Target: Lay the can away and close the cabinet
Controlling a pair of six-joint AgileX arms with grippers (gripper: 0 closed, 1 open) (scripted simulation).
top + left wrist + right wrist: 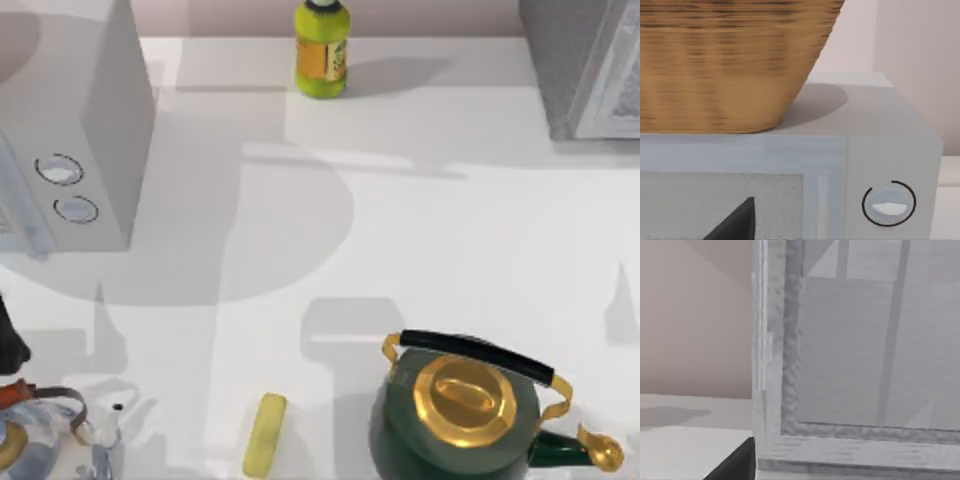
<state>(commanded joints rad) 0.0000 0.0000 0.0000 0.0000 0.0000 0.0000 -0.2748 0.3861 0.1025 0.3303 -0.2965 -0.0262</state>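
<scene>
Right gripper (pixel 737 462) is close up against the cabinet (pixel 575 70), which sits in the upper right corner of the top view. My wrist view looks straight at the speckled frame edge and the pale panel beside it. I can't tell how wide the gripper is set, or whether it's holding anything. I also can't tell where the can is, possibly already inside, so I treat that as unconfirmed. My read is that the step in hand is the door. I can't judge from this angle whether it's ajar or flush, so I shouldn't assume. To do it well, I'd contact the white frame near its free edge, not near the hinge side. I'd push square to the panel, slow and steady, and stop once the frame seats against the body. A glancing push could slide off the edge or shove the whole cabinet along the table (pixel 400 230). The approach is open: the bottle (pixel 321 55) at top centre and the kettle (pixel 460 420) at lower right are both well apart from the cabinet. Left gripper (pixel 735 222) idles by the grey box (pixel 100 120) with the dials at upper left, a basket (pixel 725 60) on top of it; I can't tell its state either.
</scene>
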